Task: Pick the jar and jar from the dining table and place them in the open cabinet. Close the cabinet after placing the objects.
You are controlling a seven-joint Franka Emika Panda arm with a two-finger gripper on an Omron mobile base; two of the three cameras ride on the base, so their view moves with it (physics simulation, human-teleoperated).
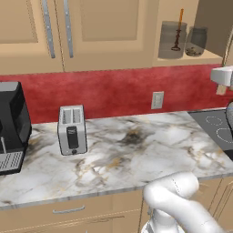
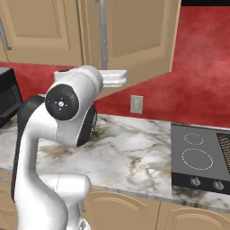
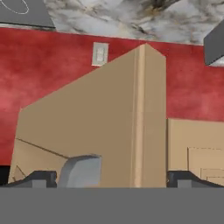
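My hand (image 3: pixel 111 177) is spread wide, holding nothing, at the edge of the open cabinet door (image 3: pixel 87 131). Both jars (image 1: pixel 173 40) stand inside the cabinet (image 1: pixel 182 58), above the bench (image 1: pixel 136 150).

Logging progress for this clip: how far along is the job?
Done: both jars stand in the open cabinet. In hand: the open, empty pincer faces the door. Left: shutting that door, which stands wide open.

Tan cabinet (image 1: pixel 109 32), red backsplash (image 1: pixel 113 91), brown-veined white marble countertop (image 1: pixel 136 154)
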